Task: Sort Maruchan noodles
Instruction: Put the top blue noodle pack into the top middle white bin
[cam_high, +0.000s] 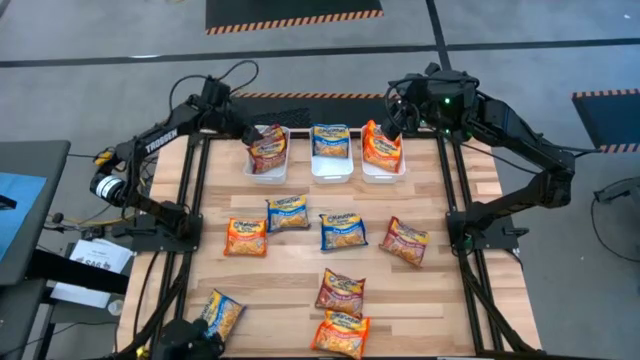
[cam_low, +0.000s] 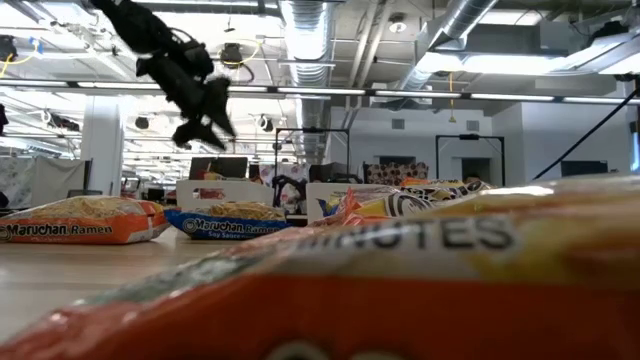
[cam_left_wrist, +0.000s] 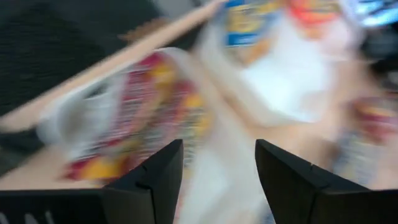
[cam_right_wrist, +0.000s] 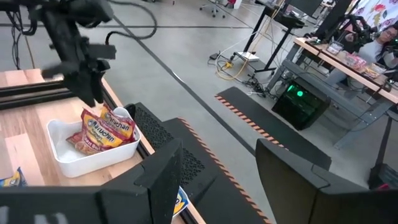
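Three white bins stand along the table's far edge. A dark red Maruchan packet (cam_right_wrist: 102, 130) leans inside the left bin (cam_high: 268, 165), a blue packet (cam_high: 331, 140) lies in the middle bin and an orange packet (cam_high: 381, 146) in the right one. My left gripper (cam_right_wrist: 93, 93) hangs open just above the left bin and its red packet (cam_left_wrist: 143, 106), with nothing between its fingers. My right gripper (cam_high: 392, 128) is open and raised over the right bin, holding nothing.
Several loose packets lie flat on the wooden table: orange (cam_high: 245, 237), blue (cam_high: 288, 212), blue (cam_high: 343, 231), dark red (cam_high: 404, 240), dark red (cam_high: 340, 292), orange (cam_high: 340, 333) and one at the near left (cam_high: 222, 313). Black frame rails (cam_high: 196, 200) run along both sides.
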